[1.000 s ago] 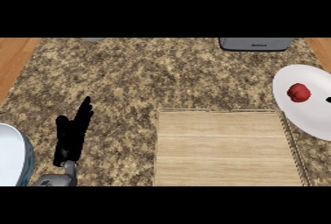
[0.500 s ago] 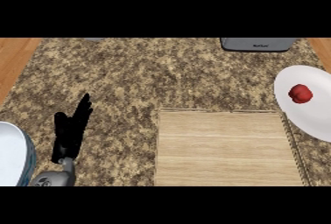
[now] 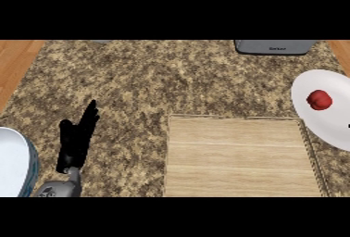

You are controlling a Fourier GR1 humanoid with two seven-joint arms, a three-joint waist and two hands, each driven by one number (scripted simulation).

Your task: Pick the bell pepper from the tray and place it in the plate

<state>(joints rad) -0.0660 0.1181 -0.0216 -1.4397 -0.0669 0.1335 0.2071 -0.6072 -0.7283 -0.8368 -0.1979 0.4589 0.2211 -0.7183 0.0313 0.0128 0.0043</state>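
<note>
A red bell pepper (image 3: 318, 99) lies on the white plate (image 3: 328, 127) at the right edge of the head view. The wooden tray (image 3: 239, 157) sits in the lower middle with nothing on it. My left hand (image 3: 75, 139) rests open at the lower left, fingers straight and pointing up, well apart from the tray and the plate. Of my right hand just a black fingertip shows, at the right edge over the plate.
A grey appliance (image 3: 273, 46) stands at the counter's far edge, upper right. A white bowl with a blue rim (image 3: 17, 162) pokes in at the lower left edge, beside my left forearm. Wooden floor shows beyond the counter's left side.
</note>
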